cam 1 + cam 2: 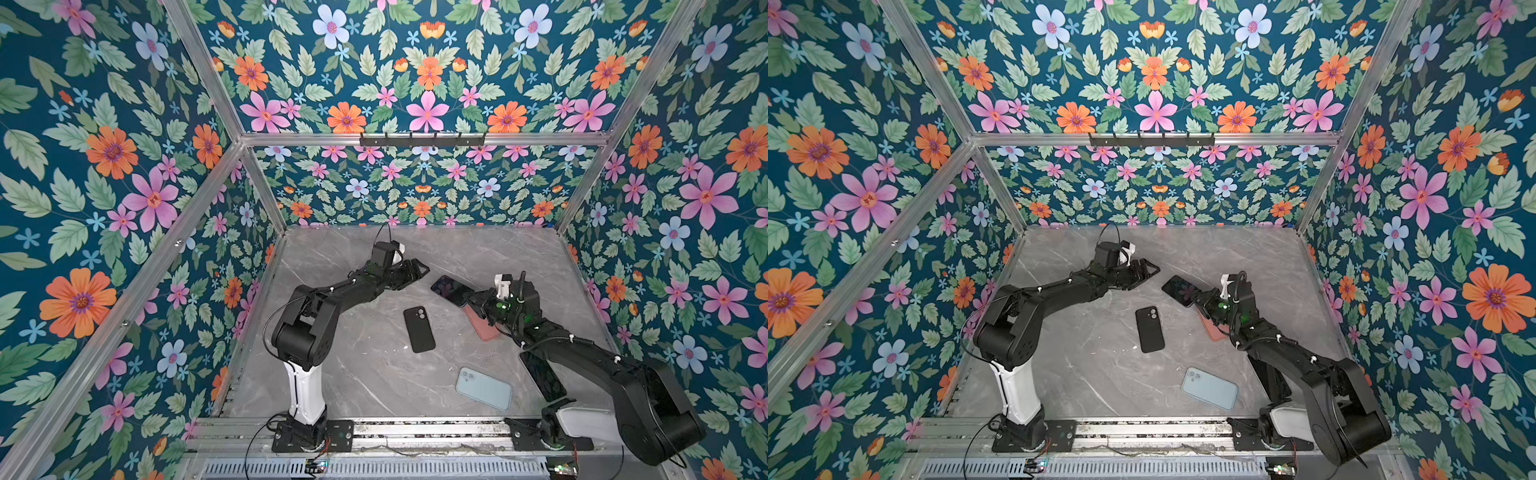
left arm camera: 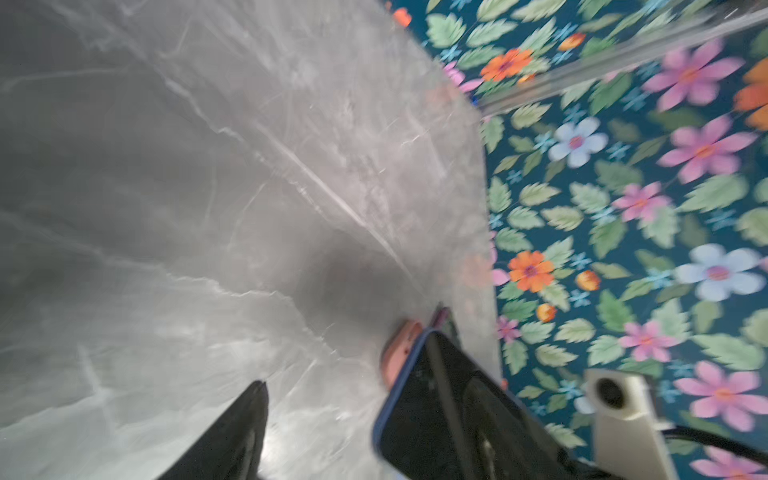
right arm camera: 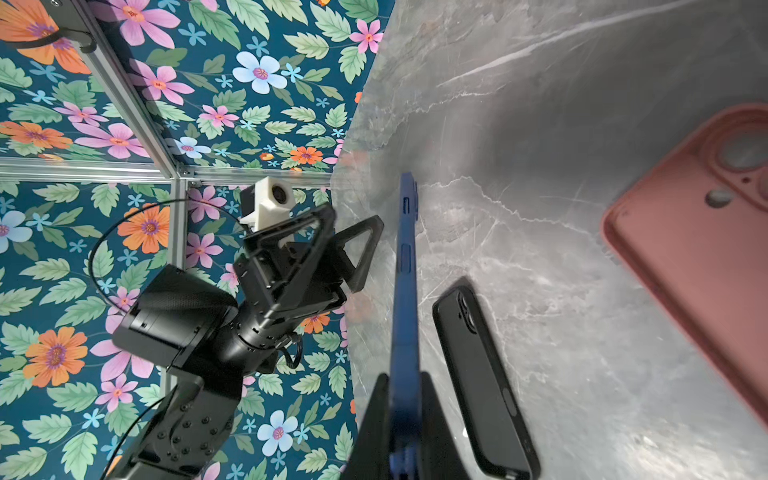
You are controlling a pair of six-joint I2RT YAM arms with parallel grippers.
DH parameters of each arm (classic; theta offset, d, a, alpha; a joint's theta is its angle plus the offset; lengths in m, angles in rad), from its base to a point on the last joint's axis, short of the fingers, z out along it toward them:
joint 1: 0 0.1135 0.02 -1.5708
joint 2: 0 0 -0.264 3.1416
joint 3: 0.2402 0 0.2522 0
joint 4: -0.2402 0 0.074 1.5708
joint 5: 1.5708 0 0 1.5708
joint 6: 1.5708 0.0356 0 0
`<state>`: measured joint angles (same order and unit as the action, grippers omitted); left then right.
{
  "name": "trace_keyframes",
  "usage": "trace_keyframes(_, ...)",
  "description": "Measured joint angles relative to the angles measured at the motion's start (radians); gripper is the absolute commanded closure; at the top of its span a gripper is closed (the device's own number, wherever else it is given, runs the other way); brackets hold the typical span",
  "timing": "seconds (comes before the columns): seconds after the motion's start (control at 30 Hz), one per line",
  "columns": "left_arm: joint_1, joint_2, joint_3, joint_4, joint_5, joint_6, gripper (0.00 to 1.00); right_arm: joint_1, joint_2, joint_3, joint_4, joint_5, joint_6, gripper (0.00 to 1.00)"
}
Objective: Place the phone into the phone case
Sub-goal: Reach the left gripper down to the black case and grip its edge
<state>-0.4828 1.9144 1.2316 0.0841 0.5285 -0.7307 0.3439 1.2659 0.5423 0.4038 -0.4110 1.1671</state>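
Right gripper (image 3: pixel 403 376) is clamped on one end of the dark blue phone (image 3: pixel 405 270), which is held above the worktop (image 1: pixel 374 374). Pink case (image 1: pixel 486 332) lies flat beneath that gripper. Left gripper (image 1: pixel 417 270) stands wide and empty, near the phone's free end but apart from it.

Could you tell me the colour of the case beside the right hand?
Salmon-pink case, clearest in the right wrist view.
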Motion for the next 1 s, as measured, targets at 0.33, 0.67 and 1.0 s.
trace_keyframes(0.33, -0.006, -0.007, 0.071, -0.411, -0.111, 0.305, 0.28, 0.011, -0.051, 0.001, -0.114, -0.026, -0.051, 1.0)
trace_keyframes(0.67, -0.018, 0.012, 0.11, -0.576, -0.118, 0.467, 0.29, 0.012, -0.042, 0.027, -0.145, -0.076, -0.08, 1.0)
trace_keyframes(1.0, -0.055, 0.071, 0.183, -0.686, -0.146, 0.642, 0.34, 0.012, -0.029, 0.014, -0.115, -0.114, -0.108, 1.0)
